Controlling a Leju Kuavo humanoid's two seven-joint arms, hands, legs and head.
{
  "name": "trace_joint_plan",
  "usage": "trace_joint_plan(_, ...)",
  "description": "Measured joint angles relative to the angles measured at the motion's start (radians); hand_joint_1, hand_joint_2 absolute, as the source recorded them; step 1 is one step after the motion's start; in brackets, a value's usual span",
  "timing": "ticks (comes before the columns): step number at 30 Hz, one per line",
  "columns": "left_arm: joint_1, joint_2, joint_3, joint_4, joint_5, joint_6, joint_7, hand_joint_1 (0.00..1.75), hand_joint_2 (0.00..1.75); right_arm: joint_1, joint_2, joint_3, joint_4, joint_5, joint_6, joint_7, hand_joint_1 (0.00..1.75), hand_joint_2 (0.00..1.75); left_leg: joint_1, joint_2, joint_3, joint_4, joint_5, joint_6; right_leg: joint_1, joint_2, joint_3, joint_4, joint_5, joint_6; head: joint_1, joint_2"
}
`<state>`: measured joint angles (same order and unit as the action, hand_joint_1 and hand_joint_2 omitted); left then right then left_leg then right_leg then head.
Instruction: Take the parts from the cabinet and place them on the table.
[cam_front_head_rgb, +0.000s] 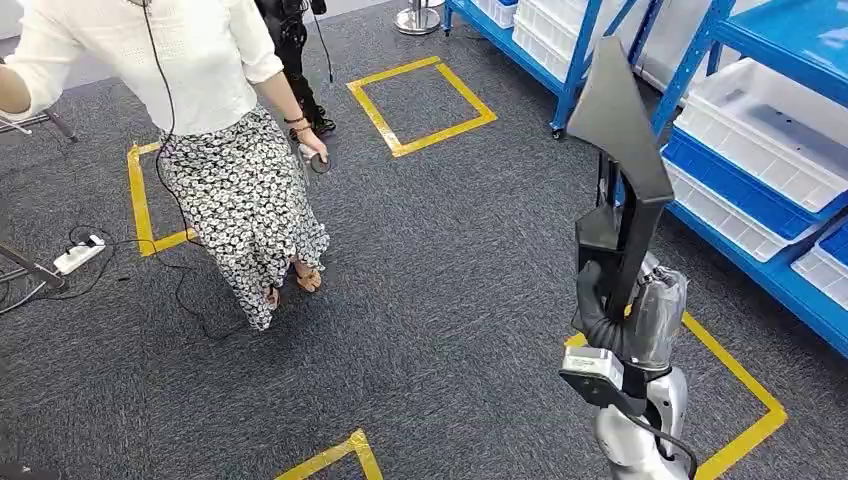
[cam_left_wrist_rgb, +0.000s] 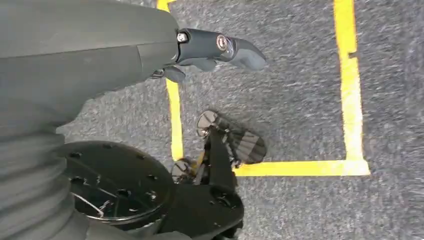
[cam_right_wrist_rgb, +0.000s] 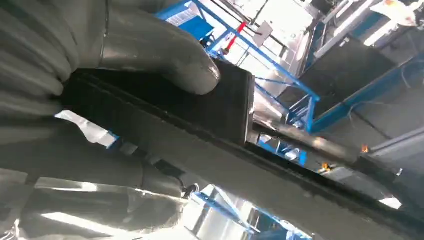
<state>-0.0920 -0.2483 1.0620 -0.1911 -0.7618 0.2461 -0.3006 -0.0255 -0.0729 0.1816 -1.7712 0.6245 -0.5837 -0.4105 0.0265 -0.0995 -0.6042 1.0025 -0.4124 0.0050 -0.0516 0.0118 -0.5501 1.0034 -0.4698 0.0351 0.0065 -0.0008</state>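
Grey carpet floor (cam_front_head_rgb: 450, 260), marked with yellow tape squares (cam_front_head_rgb: 422, 104). Blue rack (cam_front_head_rgb: 760, 190) along the right, holding white bins (cam_front_head_rgb: 770, 125). Person (cam_front_head_rgb: 215, 140) in white top and patterned skirt standing at left, well apart from the rack; small dark object in one hand. White power strip (cam_front_head_rgb: 78, 256) on the carpet at far left.

Right hand (cam_front_head_rgb: 612, 310) raised in front of the rack, clenched on a long black part (cam_front_head_rgb: 620, 150); part upright, pointed top. In the right wrist view, thumb (cam_right_wrist_rgb: 165, 50) pressed flat on the part (cam_right_wrist_rgb: 220, 95), clear plastic wrap just beside it.

Left hand (cam_left_wrist_rgb: 215, 50) hanging over the carpet near a tape line, fingers spread, grasping nothing.
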Motion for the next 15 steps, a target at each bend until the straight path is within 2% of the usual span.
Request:
trace_joint_plan(1, 0.0, 0.0, 0.0, 0.0, 0.0, 0.0, 0.0, 0.0, 1.75, -0.003, 0.0, 0.0, 0.0, 0.0, 0.0, 0.0, 1.75, 1.75, 0.0, 0.031, -0.003, 0.014, -0.009, -0.002, 0.003, -0.003, 0.002, -0.001, 0.0, -0.002, 0.0, 0.0)
trace_joint_plan(2, -0.001, 0.0, 0.0, 0.0, 0.0, 0.0, 0.0, 0.0, 1.75, -0.002, -0.001, 0.0, 0.0, 0.001, 0.0, -0.002, 1.75, 1.75, -0.003, 0.073, -0.027, 0.068, -0.044, -0.005, 0.007, -0.009, 0.003, -0.001, -0.001, -0.012, -0.007, 0.0)
trace_joint_plan(3, -0.002, 0.0, 0.0, 0.0, 0.0, 0.0, -0.001, 0.0, 1.75, -0.002, -0.001, 0.0, 0.0, 0.003, -0.002, -0.004, 1.75, 1.75, -0.003, 0.087, -0.065, 0.147, -0.085, -0.007, 0.013, -0.016, 0.003, -0.001, -0.003, -0.02, -0.008, 0.0)
trace_joint_plan(5, -0.002, 0.0, 0.0, 0.0, 0.0, 0.0, -0.002, 0.0, 1.75, -0.002, -0.001, 0.0, 0.001, 0.004, -0.003, -0.007, 1.75, 1.75, -0.003, 0.096, -0.148, 0.31, -0.148, -0.007, 0.024, -0.035, 0.004, 0.0, -0.006, -0.026, -0.009, 0.0)
trace_joint_plan(6, -0.002, 0.0, 0.0, 0.0, 0.0, 0.0, -0.002, 0.0, 1.75, -0.002, -0.001, 0.0, 0.001, 0.004, -0.004, -0.008, 1.75, 1.75, -0.003, 0.095, -0.163, 0.334, -0.147, -0.005, 0.029, -0.043, 0.005, 0.0, -0.008, -0.028, -0.008, 0.0)
trace_joint_plan(7, -0.002, 0.0, 0.0, 0.001, 0.0, 0.0, -0.002, 0.0, 1.75, -0.002, -0.001, 0.0, 0.001, 0.004, -0.004, -0.009, 1.75, 1.75, -0.004, 0.096, -0.155, 0.313, -0.125, 0.002, 0.033, -0.051, 0.007, 0.0, -0.01, -0.03, -0.009, 0.0)
trace_joint_plan(8, -0.002, 0.0, 0.0, 0.001, 0.0, 0.0, -0.002, 0.0, 1.75, -0.003, -0.001, 0.0, 0.001, 0.004, -0.004, -0.01, 1.75, 1.75, -0.008, 0.097, -0.121, 0.243, -0.083, 0.012, 0.038, -0.061, 0.011, 0.0, -0.012, -0.034, -0.008, 0.0)
trace_joint_plan(9, -0.002, 0.0, 0.0, 0.001, 0.0, 0.0, -0.002, 0.0, 1.75, -0.003, -0.001, 0.0, 0.001, 0.004, -0.005, -0.013, 1.75, 1.75, -0.015, 0.106, -0.072, 0.148, -0.037, 0.027, 0.042, -0.069, 0.015, -0.001, -0.015, -0.037, -0.009, 0.0)
trace_joint_plan(10, -0.002, 0.0, 0.0, 0.001, 0.0, 0.0, -0.002, 0.0, 1.75, -0.003, 0.0, 0.0, 0.001, 0.004, -0.006, -0.016, 1.75, 1.75, -0.027, 0.131, -0.024, 0.06, -0.004, 0.046, 0.044, -0.076, 0.019, -0.002, -0.017, -0.039, -0.008, 0.0)
trace_joint_plan(11, -0.003, 0.002, 0.0, 0.0, 0.0, 0.003, -0.002, 0.0, 1.75, -0.001, 0.0, 0.0, 0.002, 0.004, -0.008, -0.018, 1.75, 1.75, -0.039, 0.174, -0.011, 0.035, -0.019, 0.062, 0.045, -0.083, 0.021, -0.004, -0.019, -0.036, -0.004, 0.0)
trace_joint_plan(12, -0.004, 0.001, 0.0, 0.0, 0.0, 0.006, -0.002, 0.0, 1.75, -0.001, 0.0, 0.0, 0.002, 0.005, -0.01, -0.021, 1.75, 1.75, -0.045, 0.172, -0.01, 0.025, -0.013, 0.065, 0.046, -0.089, 0.021, -0.008, -0.02, -0.032, -0.001, 0.0)
trace_joint_plan(13, -0.004, 0.001, 0.0, 0.001, 0.001, 0.01, -0.002, 0.0, 1.75, -0.001, 0.001, 0.001, 0.003, 0.005, -0.013, -0.021, 1.75, 1.75, -0.051, 0.159, -0.011, 0.024, -0.012, 0.067, 0.04, -0.099, 0.021, -0.008, -0.02, -0.03, -0.009, 0.0)
trace_joint_plan(14, -0.004, 0.001, 0.0, 0.001, 0.002, 0.012, -0.002, 0.0, 1.75, 0.0, 0.004, 0.002, 0.003, 0.005, -0.013, -0.022, 1.75, 1.75, -0.054, 0.153, -0.011, 0.02, -0.011, 0.069, 0.038, -0.109, 0.024, -0.013, -0.021, -0.026, -0.008, 0.0)
trace_joint_plan(15, -0.005, 0.001, 0.0, 0.001, 0.004, 0.015, -0.001, 0.0, 1.75, -0.002, 0.006, 0.004, 0.002, 0.007, -0.014, -0.025, 1.75, 1.75, -0.054, 0.142, -0.004, 0.001, -0.005, 0.078, 0.044, -0.119, 0.035, -0.027, -0.017, -0.02, -0.01, 0.0)
